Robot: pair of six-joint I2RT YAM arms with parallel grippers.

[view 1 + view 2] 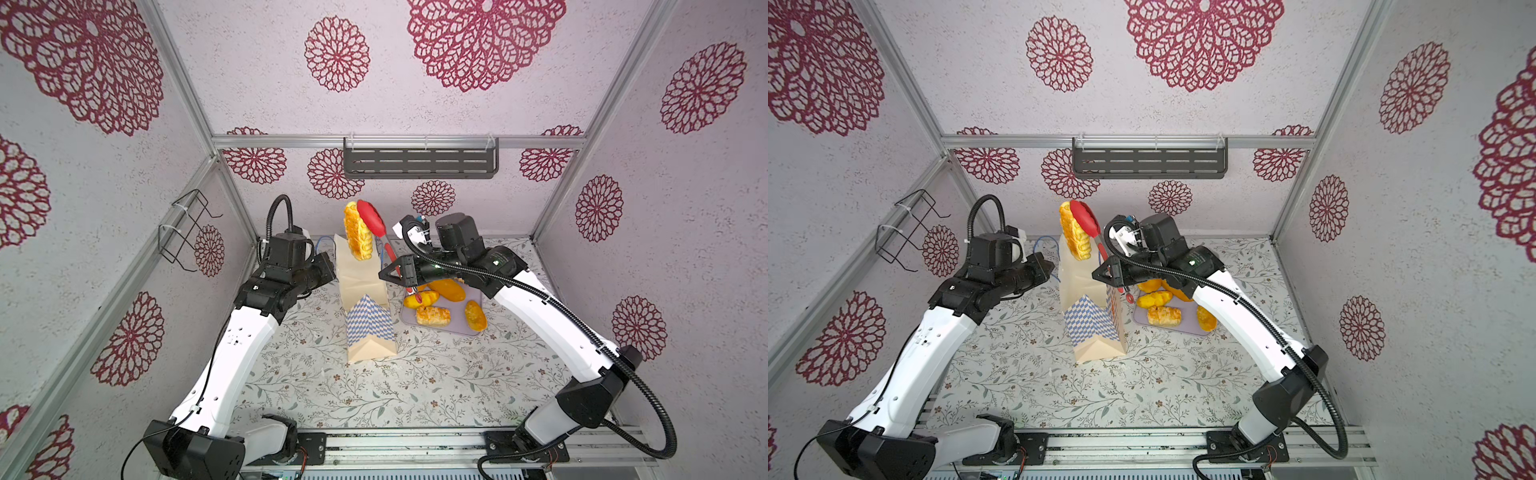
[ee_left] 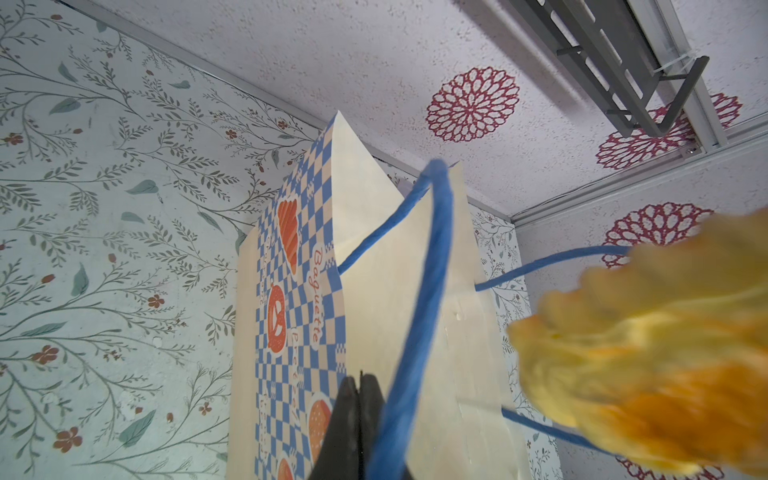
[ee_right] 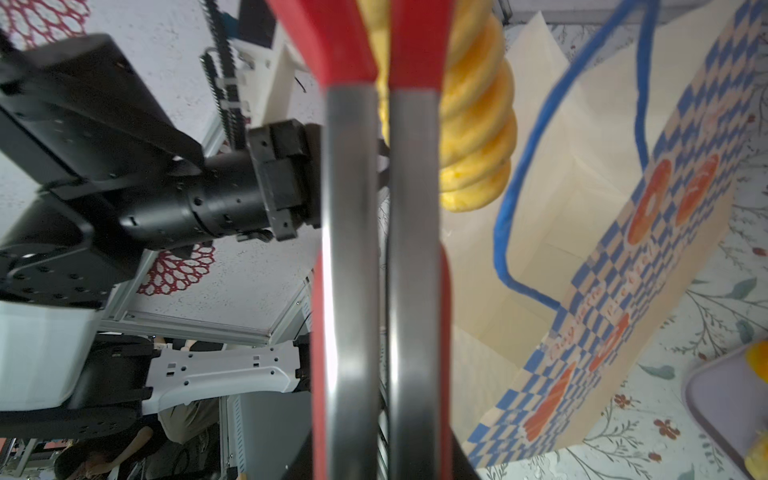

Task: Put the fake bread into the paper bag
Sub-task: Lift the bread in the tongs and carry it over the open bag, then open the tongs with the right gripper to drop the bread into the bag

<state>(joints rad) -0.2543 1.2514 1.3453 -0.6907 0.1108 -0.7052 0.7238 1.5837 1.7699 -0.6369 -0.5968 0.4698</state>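
The right jaws grip red tongs pinching a braided loaf above the bag mid-bench; the left jaws are closed on its rim. Other bread lies on the tray.

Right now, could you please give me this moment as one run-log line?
left gripper: shut on paper bag rim | right gripper: shut on red tongs | tongs: clamp braided bread loaf above bag mouth

A lilac tray lies on the floral tabletop. Just left of it, red-tipped tongs slant up; a grey slotted shelf hangs well behind it.
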